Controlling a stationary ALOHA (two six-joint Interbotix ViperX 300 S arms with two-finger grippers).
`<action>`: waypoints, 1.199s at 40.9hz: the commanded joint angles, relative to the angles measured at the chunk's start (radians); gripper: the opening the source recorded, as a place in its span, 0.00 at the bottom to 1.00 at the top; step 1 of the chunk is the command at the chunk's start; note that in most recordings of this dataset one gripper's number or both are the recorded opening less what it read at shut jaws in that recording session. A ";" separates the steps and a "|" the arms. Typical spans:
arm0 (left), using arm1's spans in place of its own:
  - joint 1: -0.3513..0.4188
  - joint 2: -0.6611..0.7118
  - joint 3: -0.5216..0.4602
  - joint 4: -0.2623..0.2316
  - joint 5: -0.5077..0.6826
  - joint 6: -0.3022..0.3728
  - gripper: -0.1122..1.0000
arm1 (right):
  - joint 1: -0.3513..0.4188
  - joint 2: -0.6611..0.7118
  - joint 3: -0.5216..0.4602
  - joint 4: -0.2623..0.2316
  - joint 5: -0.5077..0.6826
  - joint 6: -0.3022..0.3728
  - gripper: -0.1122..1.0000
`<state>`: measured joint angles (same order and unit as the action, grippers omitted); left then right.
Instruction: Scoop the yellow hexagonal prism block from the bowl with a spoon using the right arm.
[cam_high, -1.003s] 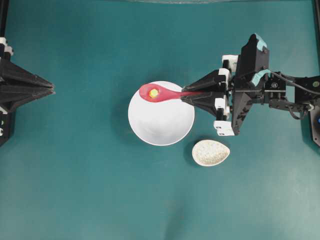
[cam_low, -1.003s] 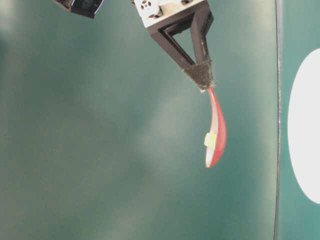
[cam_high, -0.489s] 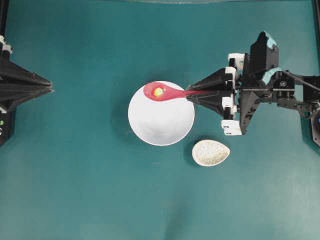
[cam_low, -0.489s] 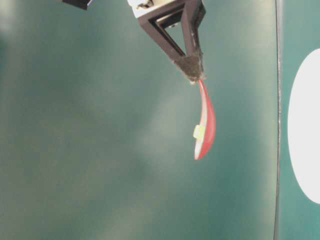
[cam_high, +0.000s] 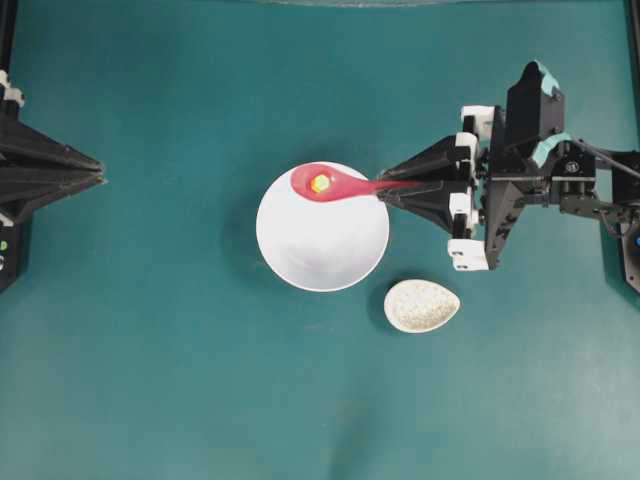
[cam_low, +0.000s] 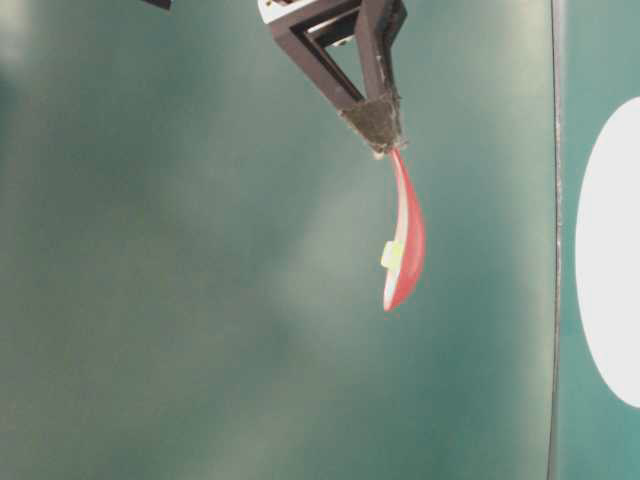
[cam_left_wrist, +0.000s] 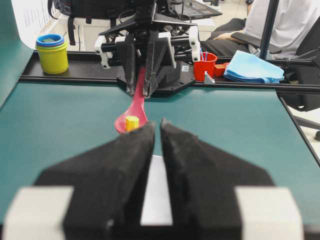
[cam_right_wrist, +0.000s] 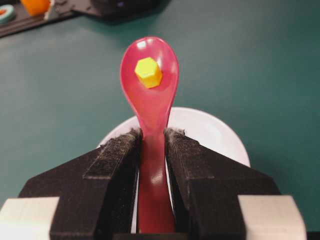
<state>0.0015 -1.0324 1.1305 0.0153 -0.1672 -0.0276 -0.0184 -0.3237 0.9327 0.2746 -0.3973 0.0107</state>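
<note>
Pink-red and glossy, the spoon (cam_right_wrist: 151, 100) sticks straight out ahead of the right arm's jaws (cam_right_wrist: 152, 135), which are closed on its handle from both sides with the pads pressed against it. The yellow hexagonal prism block (cam_right_wrist: 148, 72) sits in the scoop, well beyond the jaw tips. Below the jaws and the handle lies the white bowl (cam_high: 322, 240) on the teal counter (cam_high: 160, 350), the scoop hanging over the bowl. A speckled beige spoon rest (cam_high: 422, 305) lies just beside the bowl. The left jaws (cam_left_wrist: 156, 131) are nearly closed, a thin slit between the pads, holding nothing.
</note>
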 joint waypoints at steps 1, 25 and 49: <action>0.002 0.003 -0.032 0.000 -0.003 0.002 0.23 | 0.003 -0.021 -0.012 -0.003 -0.003 0.000 0.32; 0.002 0.003 -0.032 0.000 0.000 0.002 0.23 | 0.002 -0.043 -0.015 -0.003 0.041 -0.008 0.32; 0.003 0.003 -0.032 0.000 0.000 0.005 0.23 | 0.002 -0.043 -0.014 -0.014 0.041 -0.008 0.32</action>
<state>0.0031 -1.0324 1.1305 0.0153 -0.1611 -0.0261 -0.0184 -0.3451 0.9327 0.2638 -0.3482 0.0046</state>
